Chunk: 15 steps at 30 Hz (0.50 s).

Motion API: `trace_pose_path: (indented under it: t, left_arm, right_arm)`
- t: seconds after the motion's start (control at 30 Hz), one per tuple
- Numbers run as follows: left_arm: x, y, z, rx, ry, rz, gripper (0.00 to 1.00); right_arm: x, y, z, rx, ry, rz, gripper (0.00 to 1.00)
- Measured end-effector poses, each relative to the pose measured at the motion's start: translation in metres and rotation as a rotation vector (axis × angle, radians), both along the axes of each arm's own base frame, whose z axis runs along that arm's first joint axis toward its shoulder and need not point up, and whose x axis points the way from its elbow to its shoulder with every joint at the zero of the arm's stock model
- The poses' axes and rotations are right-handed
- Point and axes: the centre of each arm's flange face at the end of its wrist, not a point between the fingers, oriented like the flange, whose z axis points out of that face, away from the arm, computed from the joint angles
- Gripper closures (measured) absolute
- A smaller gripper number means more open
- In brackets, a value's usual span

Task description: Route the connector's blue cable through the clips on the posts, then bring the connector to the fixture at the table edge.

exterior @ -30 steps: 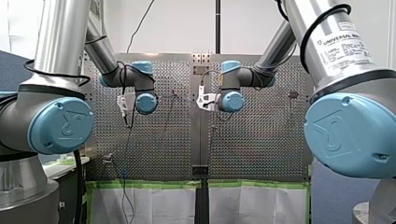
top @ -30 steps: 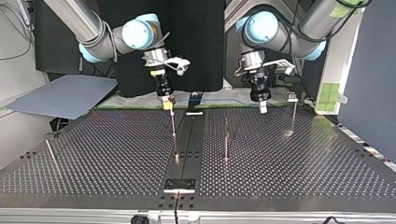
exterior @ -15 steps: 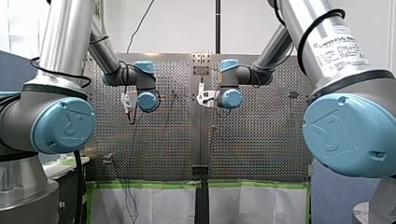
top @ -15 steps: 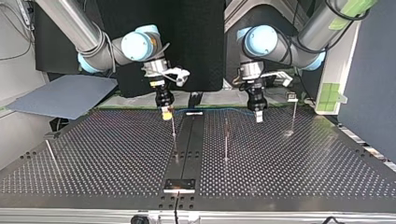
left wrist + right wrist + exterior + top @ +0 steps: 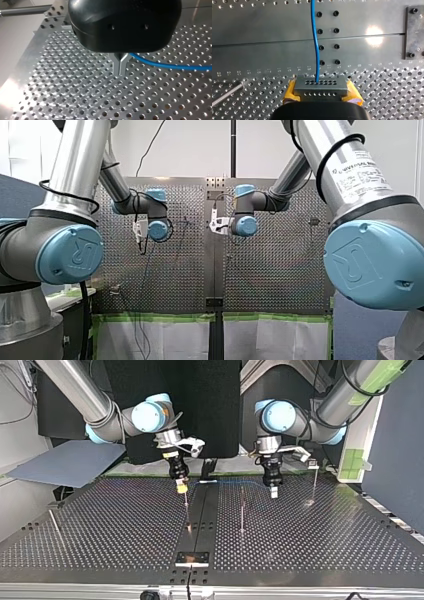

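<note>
The job looked barely begun. The right claw (image 5: pixel 321 92) was clenched on the connector (image 5: pixel 320 86), gripping it between yellow pads (image 5: pixel 290 92). It hung at the opposite end of the tabletop (image 5: pixel 325 545) from the fixture (image 5: pixel 192 558), well apart from it. The blue cable (image 5: pixel 314 37) ran from the connector across to the left claw (image 5: pixel 120 67), which was equally far from the fixture. That claw's metal fingertips (image 5: pixel 117 68) were pressed together and the cable came out of the fork just above them. I judged it was gripping the cable, though the pinch itself was hidden. The posts (image 5: pixel 242 510) stood between the claws and the fixture, and I could see no cable on any of them. Their clips were too small to make out. By my reckoning all the routing was left, and the carry to the fixture after it.

Only the top view gave the layout, with arms, posts and fixture in one look, yet there the connector was a mere yellow speck. The right wrist view showed the connector's rows of holes and the cable leaving its holed face. The left wrist view showed the cable at the fingers. The front view showed mostly arm joints and told nothing of either grip.
</note>
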Motion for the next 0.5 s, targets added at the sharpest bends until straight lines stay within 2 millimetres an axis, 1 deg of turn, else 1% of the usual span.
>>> trace_pose_path:
  t: [0.27, 0.5]
  left_arm:
    - [0.013, 0.000, 0.009, -0.004, -0.020, -0.006, 1.00]
    - [0.015, 0.000, 0.011, -0.004, -0.023, -0.006, 1.00]
  right_arm:
    - [-0.001, -0.013, 0.007, -0.011, -0.007, -0.012, 1.00]
    - [-0.005, -0.019, 0.009, -0.011, -0.006, -0.021, 1.00]
